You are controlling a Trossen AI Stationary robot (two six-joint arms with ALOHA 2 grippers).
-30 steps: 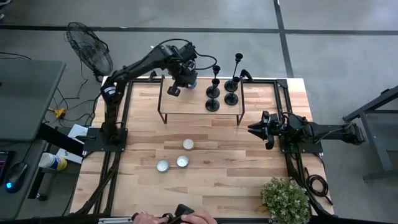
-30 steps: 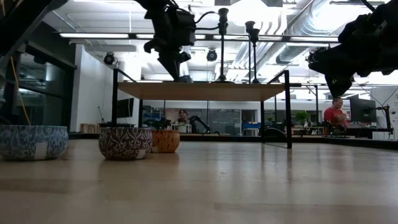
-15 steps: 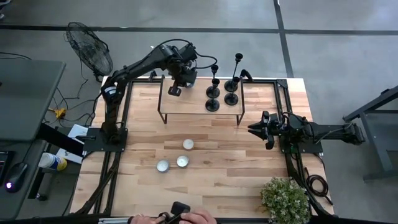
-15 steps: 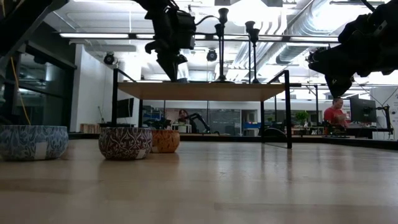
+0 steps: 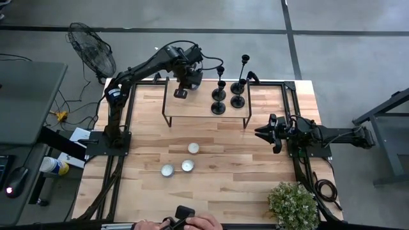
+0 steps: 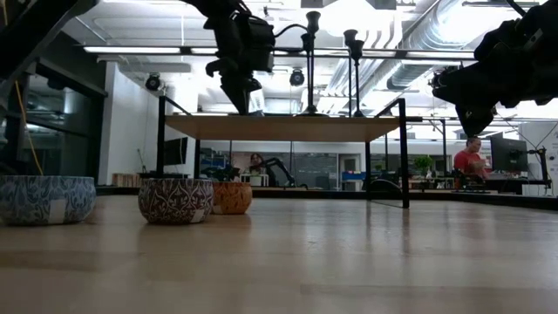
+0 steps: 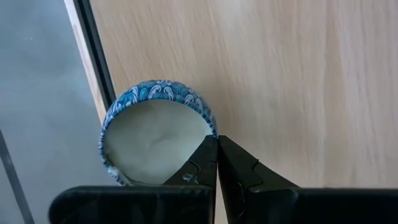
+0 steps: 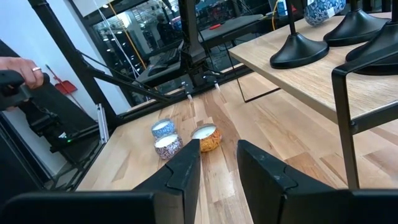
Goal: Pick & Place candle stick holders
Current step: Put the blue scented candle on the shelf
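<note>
Nearest the left tool (image 7: 217, 163), held by the rim in its clenched tips, sits a blue-patterned candle tin (image 7: 157, 132) on the raised shelf (image 5: 192, 105). Judged from here, it should lift clear before swinging. Farther right along the shelf stand the candle stick holders (image 5: 228, 94). The right tool (image 5: 267, 133), half spread and empty, waits well apart over the surface (image 5: 211, 185).
</note>
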